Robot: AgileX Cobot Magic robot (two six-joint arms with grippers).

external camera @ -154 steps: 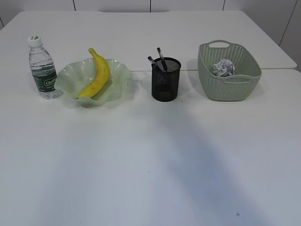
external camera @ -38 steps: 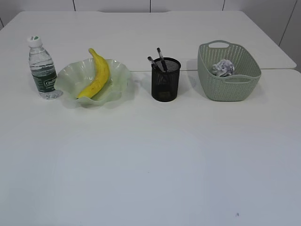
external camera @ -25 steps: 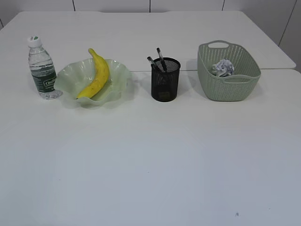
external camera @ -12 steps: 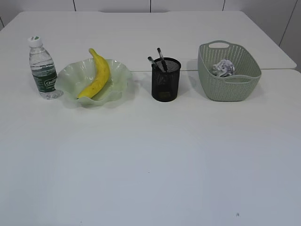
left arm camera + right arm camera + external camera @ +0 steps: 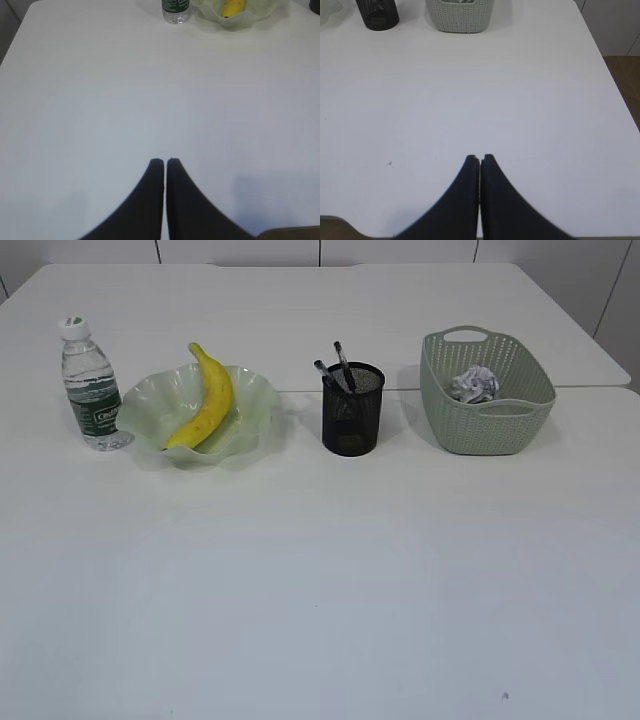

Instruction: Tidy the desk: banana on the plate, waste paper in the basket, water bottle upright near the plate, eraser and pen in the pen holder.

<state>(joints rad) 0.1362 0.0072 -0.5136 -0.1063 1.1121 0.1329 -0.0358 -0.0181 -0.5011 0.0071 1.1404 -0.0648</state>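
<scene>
Banana [image 5: 206, 398], soft, easily bruised, lies on the plate [image 5: 254, 392] near your far-left corner; grasp it mid-body if needed. Eraser probably hidden inside pen holder [image 5: 352, 410]. Left gripper [image 5: 165, 161] and right gripper [image 5: 479, 158]: closed, empty.

A: Left claw [image 5: 164, 161] — fingers pressed together, nothing between them, held above bare desk [image 5: 100, 100].

B: Right claw [image 5: 479, 158] likewise — tips meeting, empty. Neither arm shows in the exterior view.

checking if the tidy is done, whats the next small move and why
Probably none beyond holding both arms back: the banana lies on the plate, paper in the basket, bottle upright, pens in the holder. The eraser cannot be seen.
</scene>
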